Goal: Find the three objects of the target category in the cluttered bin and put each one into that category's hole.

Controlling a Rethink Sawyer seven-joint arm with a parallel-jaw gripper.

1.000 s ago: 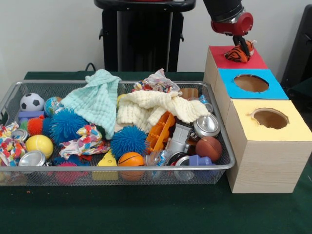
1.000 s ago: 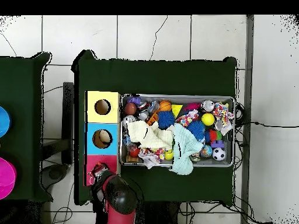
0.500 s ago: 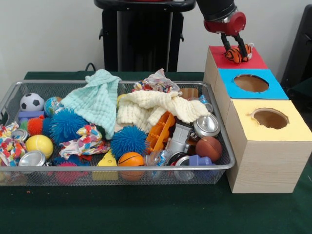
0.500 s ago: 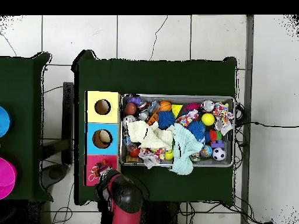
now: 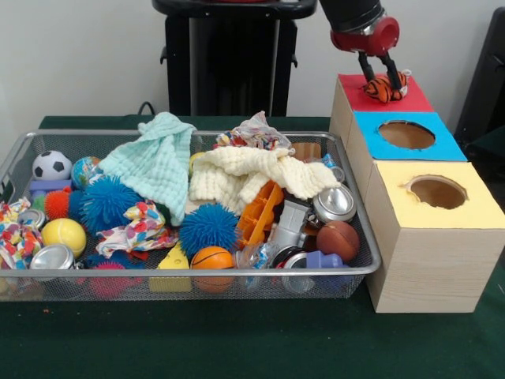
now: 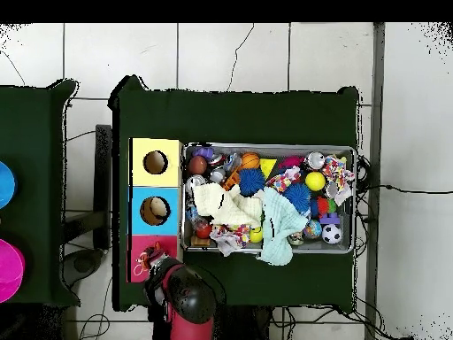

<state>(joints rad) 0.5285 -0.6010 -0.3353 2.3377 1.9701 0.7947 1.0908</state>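
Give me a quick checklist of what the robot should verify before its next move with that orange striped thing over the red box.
1. Gripper over the red-topped wooden box: ok.
2. Fingers open around the orange black-striped soft toy: ok.
3. Toy lined up with the red box's hole: cannot tell, the hole is hidden in both views.
4. Toy clear of the neighbouring blue-topped box: ok.
5. Arm clear of the wire mesh bin: ok.
6. Blue-topped box hole unobstructed: ok in the front view.
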